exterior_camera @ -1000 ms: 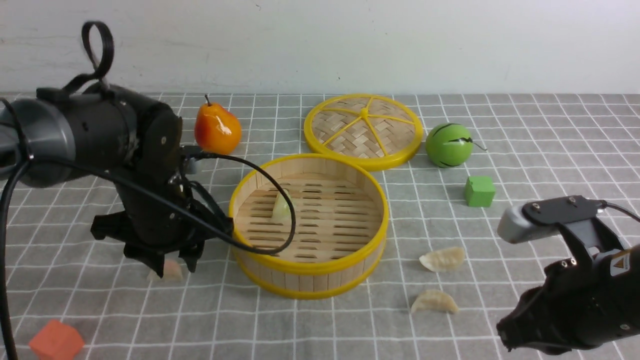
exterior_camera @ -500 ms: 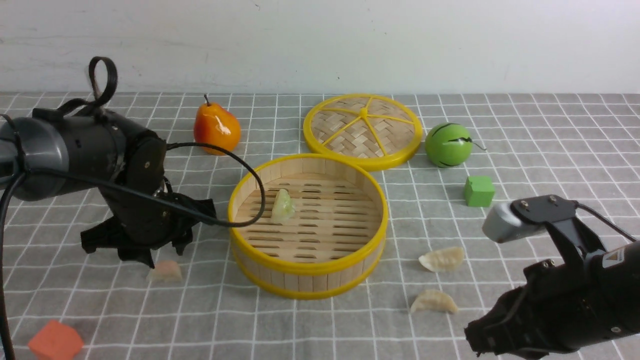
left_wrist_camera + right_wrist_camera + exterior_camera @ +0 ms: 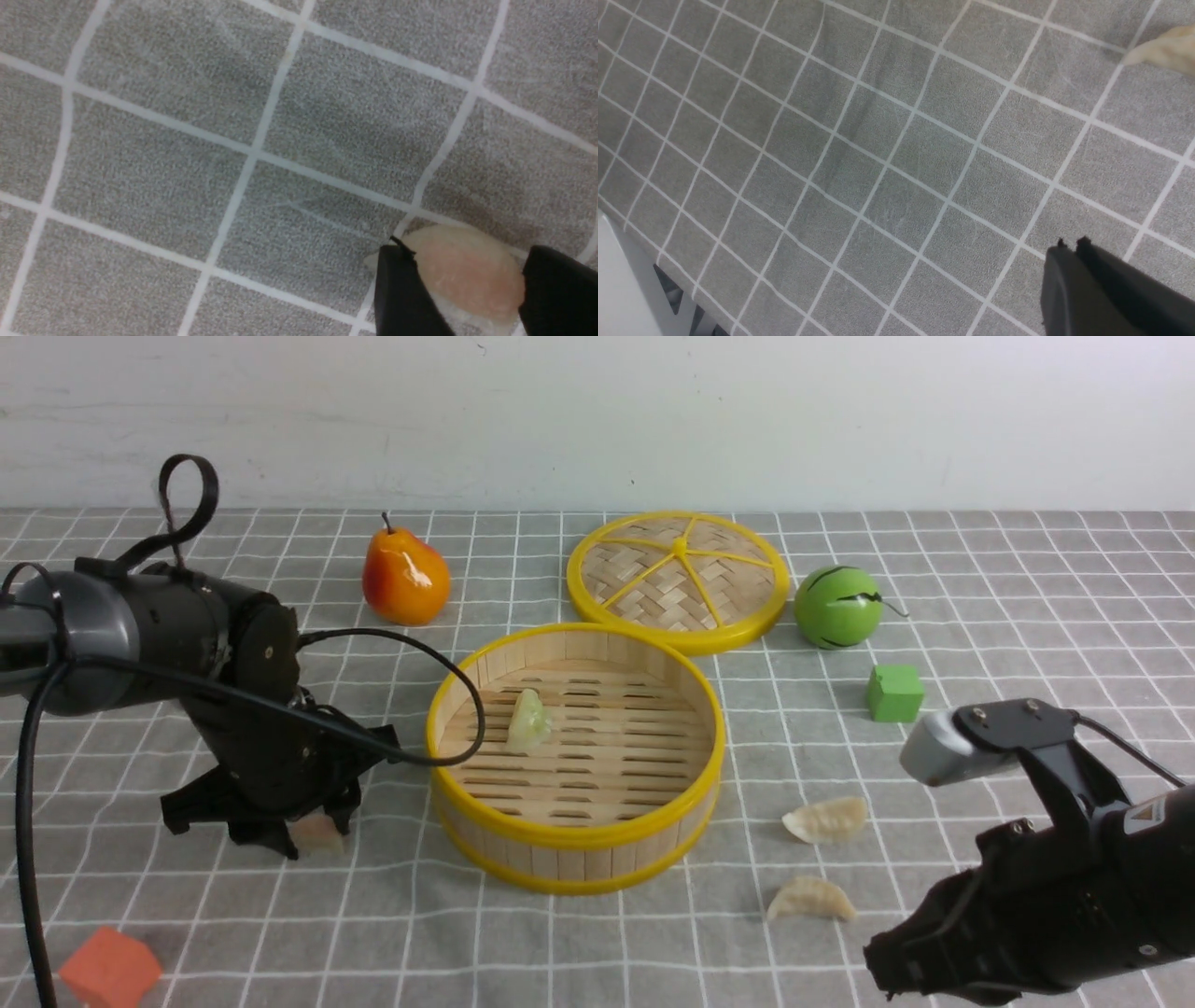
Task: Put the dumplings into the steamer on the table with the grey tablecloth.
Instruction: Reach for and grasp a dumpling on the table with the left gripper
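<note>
With the pale green dumpling (image 3: 529, 721) already set down in the steamer (image 3: 576, 864), the pale pink dumpling (image 3: 469, 273) near the table's left edge seems next to be picked up; it is straddled by the parted fingers of the left gripper (image 3: 467, 280), with no firm grip evident. A careful closing is called for, then a lift over the steamer's rim, while the right gripper (image 3: 1071, 245) is held closed and empty.
</note>
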Tool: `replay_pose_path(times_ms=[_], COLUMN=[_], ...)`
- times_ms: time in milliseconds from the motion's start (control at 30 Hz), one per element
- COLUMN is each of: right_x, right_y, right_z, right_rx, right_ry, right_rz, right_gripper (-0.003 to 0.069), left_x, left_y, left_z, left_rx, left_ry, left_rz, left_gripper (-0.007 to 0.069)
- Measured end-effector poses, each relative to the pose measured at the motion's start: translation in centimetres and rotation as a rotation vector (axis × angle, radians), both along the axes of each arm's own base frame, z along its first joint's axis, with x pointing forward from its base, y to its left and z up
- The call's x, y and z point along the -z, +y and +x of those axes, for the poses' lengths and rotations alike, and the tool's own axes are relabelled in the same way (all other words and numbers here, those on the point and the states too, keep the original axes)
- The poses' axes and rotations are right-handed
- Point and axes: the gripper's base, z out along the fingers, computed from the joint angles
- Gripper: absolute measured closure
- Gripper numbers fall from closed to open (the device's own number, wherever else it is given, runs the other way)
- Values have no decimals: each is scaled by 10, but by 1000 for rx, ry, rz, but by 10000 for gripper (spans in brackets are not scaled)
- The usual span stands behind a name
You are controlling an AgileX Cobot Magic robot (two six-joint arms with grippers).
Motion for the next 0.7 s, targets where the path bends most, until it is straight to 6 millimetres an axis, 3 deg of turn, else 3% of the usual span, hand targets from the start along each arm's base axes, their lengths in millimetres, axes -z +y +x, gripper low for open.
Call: replay_pose_path(times_ms=[133, 233, 400, 533, 700], right_x=[0, 0, 0, 0, -1], right_y=[0, 0, 0, 0, 0], right_z=[0, 0, 1, 1, 2], right_rx=[2, 2, 4, 5, 10], right_ry=[-3, -2, -5, -6, -14], right_rz=[0, 1, 1, 3, 3], right_gripper=[636, 634, 627, 621, 615], left_x=[-4, -18, -59, -77, -79], left_y=[0, 1, 4, 4, 7], left_z=[-1, -6, -19, -25, -22], left_rx=[33, 66, 104, 128, 170], left_ry=[-6, -15, -84, -134, -171], left_rz=[9, 16, 18, -3, 51], left_gripper=[311, 315, 624, 638, 638])
